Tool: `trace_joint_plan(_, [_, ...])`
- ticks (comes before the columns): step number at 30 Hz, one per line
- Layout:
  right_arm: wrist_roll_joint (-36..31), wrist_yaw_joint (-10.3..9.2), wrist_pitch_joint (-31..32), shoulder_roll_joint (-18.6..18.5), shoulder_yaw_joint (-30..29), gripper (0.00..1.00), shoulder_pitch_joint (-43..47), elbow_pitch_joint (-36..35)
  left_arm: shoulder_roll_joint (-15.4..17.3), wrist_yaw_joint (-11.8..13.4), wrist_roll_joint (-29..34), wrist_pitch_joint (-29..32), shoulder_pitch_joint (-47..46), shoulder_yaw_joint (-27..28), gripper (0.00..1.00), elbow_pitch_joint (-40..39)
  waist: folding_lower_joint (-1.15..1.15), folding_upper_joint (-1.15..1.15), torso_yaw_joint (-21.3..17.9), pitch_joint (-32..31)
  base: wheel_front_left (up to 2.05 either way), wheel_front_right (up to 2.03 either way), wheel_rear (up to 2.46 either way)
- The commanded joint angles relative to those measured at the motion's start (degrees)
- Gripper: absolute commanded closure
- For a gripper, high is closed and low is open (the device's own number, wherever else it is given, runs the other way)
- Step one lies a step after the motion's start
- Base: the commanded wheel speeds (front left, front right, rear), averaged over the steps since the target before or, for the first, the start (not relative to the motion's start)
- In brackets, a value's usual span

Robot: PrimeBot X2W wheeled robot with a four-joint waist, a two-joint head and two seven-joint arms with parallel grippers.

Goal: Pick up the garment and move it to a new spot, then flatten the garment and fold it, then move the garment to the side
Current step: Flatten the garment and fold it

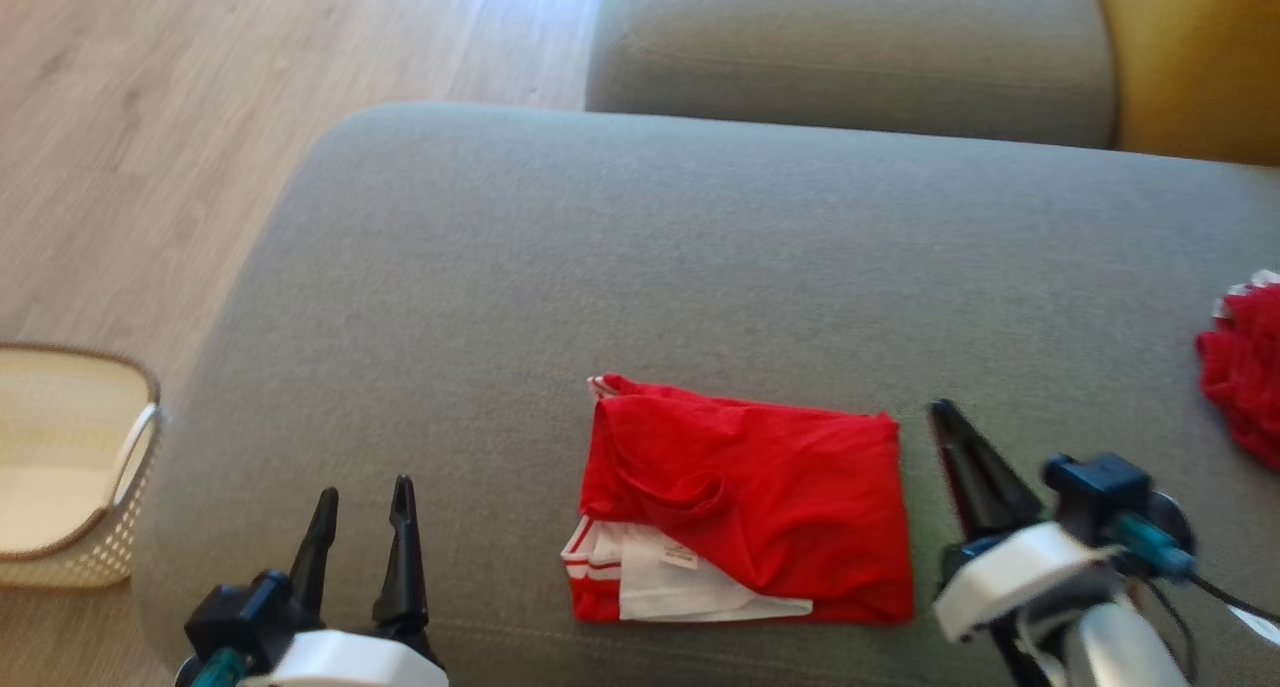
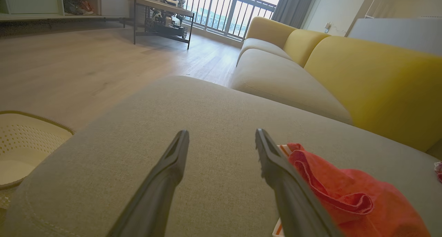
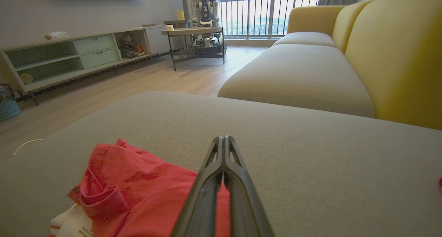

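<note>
**Grey seat cushion (image 1: 700, 267) with a folded red garment (image 1: 745, 497) near its front edge**

Pale wooden floor (image 1: 150, 117) was seen to the left of the cushion, and a yellow backrest (image 1: 1190, 57) at the upper right. The garment was laid flat in a rough rectangle. A white, red-striped part and a label (image 1: 680, 555) were exposed along its near edge.

The left gripper (image 1: 365, 487) was held to the garment's left, apart from it. Its two fingers were spread, bare cushion was seen between them, and nothing was gripped. The right gripper (image 1: 940, 412) was held just beside the garment's right edge, with its fingers pressed together and nothing held. Whether its tips were touching the cushion could not be told.

A second red cloth (image 1: 1245, 367) was seen at the cushion's far right, well apart from the garment. A cream perforated basket (image 1: 140, 437) was seen on the floor at the left.
</note>
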Motion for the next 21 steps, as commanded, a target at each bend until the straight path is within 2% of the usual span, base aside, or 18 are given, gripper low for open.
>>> trace_joint_plan(1, [0.24,-0.02,0.63,-0.27,3.13,1.00,-3.92,-0.79,-0.24,0.42,0.68,-0.71,-3.69,1.59,0.00,-1.81,0.00,0.00,1.40,1.17,0.00,0.00,0.00])
trace_joint_plan(12, [2.43,-0.02,4.66,-3.23,13.14,1.00,-8.88,6.04,-0.24,1.71,-0.52,-0.71,-5.54,-0.39,0.00,-2.92,0.00,0.00,6.61,5.58,0.00,0.00,0.00])
trace_joint_plan(21, [5.30,-0.02,6.63,-5.32,19.52,1.00,-10.88,11.47,-0.24,2.21,-1.04,-0.71,-6.05,-1.42,0.00,-3.37,0.00,0.00,8.78,6.43,0.00,0.00,0.00])
